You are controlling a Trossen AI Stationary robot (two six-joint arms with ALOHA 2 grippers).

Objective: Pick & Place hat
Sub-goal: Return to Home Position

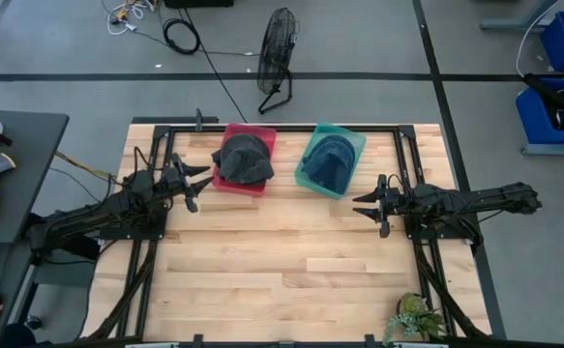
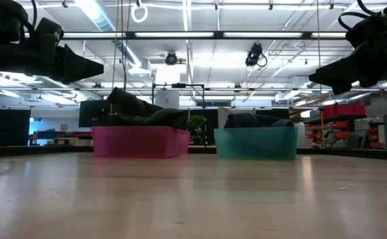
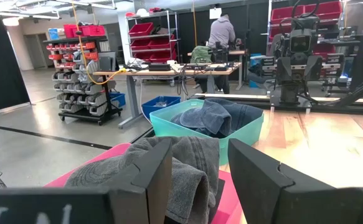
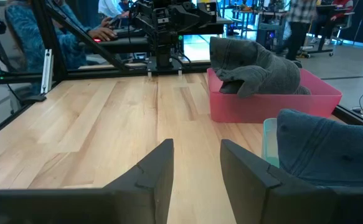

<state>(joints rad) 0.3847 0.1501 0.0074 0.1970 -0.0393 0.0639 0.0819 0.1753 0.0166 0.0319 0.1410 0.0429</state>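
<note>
A grey hat (image 1: 244, 158) lies heaped in the pink bin (image 1: 262, 134) at the table's far side; in the low view the grey hat (image 2: 143, 114) rises above the bin's rim. A blue hat (image 1: 329, 161) lies in the teal bin (image 1: 355, 141) to its right. My left gripper (image 1: 201, 184) is open and hovers just left of the pink bin, fingers (image 3: 156, 177) pointing at the grey hat (image 3: 181, 165). My right gripper (image 1: 365, 205) is open, above the table just near and right of the teal bin.
Bare wooden tabletop (image 1: 282, 261) stretches toward the near edge. A small plant (image 1: 419, 316) sits at the near right corner. A fan (image 1: 277, 58) stands on the floor beyond the far edge. People work at benches in the room behind (image 3: 221, 31).
</note>
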